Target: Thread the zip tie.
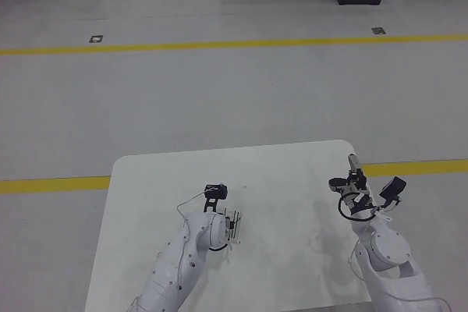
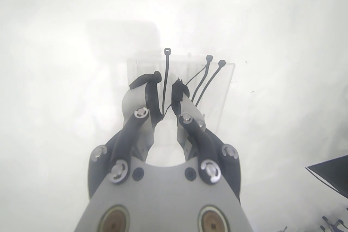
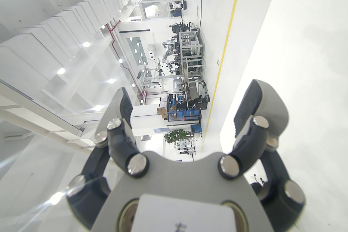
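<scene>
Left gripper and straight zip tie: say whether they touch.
Cannot tell. In the left wrist view the straight zip tie runs between the fingers of the left gripper; its tail meets one finger's edge, depth unclear.

White table (image 1: 296,257) with rounded corners, clear tray (image 2: 220,86) on it, black zip ties (image 2: 166,72) on the tray

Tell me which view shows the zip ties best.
Left wrist view: three black zip ties stand out against a clear tray, heads visible. Top view shows them as thin dark lines beside an arm. Right wrist view faces the room.
</scene>
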